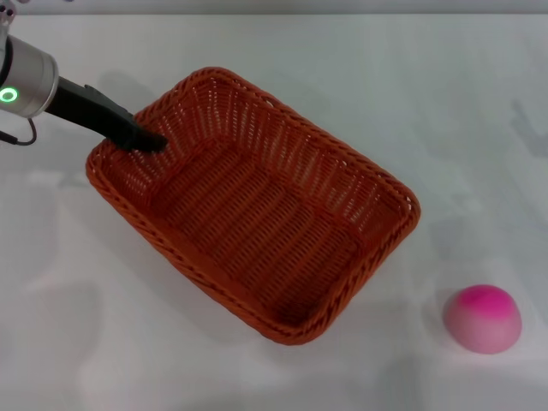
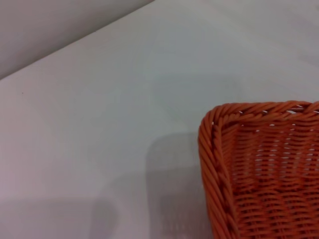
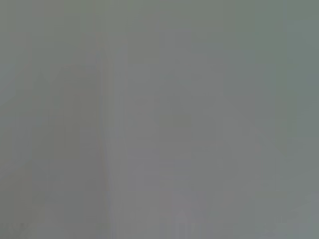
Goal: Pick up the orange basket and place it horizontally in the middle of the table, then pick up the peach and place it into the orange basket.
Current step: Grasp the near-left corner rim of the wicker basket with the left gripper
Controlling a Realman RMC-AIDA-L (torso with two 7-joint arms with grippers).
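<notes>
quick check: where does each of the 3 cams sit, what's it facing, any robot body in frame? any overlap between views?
Head: on the robot's head, looking forward and down at the table, the orange basket and the peach; the left arm with the left claw shows at the basket's far-left rim.
Left wrist: on the left arm, facing one corner of the basket and bare table; no robot body shows.
Right wrist: on the right arm; plain grey, nothing identifiable.
Shared: head and left wrist both show basket and table.
</notes>
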